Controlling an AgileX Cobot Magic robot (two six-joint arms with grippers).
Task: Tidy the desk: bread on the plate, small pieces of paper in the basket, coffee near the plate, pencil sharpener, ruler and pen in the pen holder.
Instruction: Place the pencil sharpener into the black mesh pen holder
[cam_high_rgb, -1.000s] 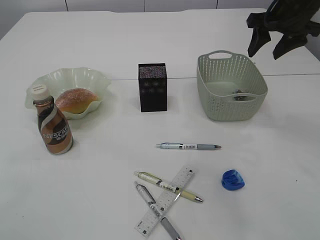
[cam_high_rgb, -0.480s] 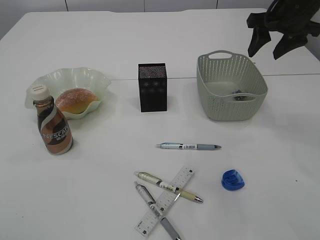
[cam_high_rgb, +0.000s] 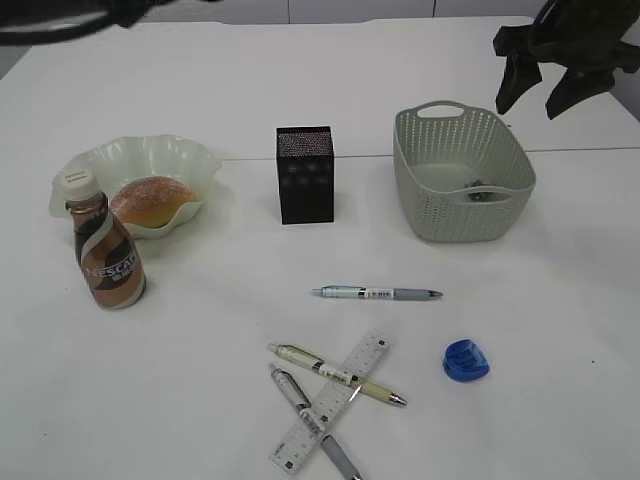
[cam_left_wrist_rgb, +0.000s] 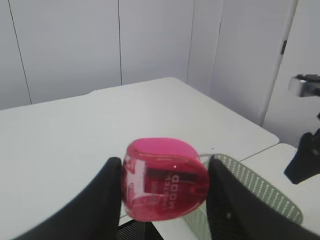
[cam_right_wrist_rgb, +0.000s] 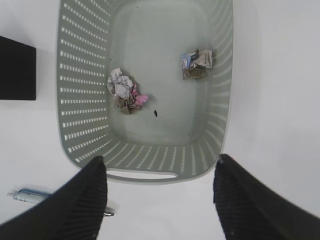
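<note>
Your left hand (cam_left_wrist_rgb: 159, 200) grips a pink pencil sharpener (cam_left_wrist_rgb: 165, 179) between its fingers, high above the white worktop (cam_high_rgb: 200, 380). Carry it over the black pen holder (cam_high_rgb: 305, 174), centre it above the open top, lower close, then release so it drops inside and does not bounce off the rim. Your right hand (cam_right_wrist_rgb: 159, 197) hangs spread wide and empty above the green basket (cam_right_wrist_rgb: 145, 175). Only the right wrist view shows two crumpled paper pieces (cam_right_wrist_rgb: 125, 90) lying on the basket floor; only the exterior view shows the blue sharpener (cam_high_rgb: 466, 359), three pens (cam_high_rgb: 376, 293) and the ruler (cam_high_rgb: 330, 401) waiting in front.
</note>
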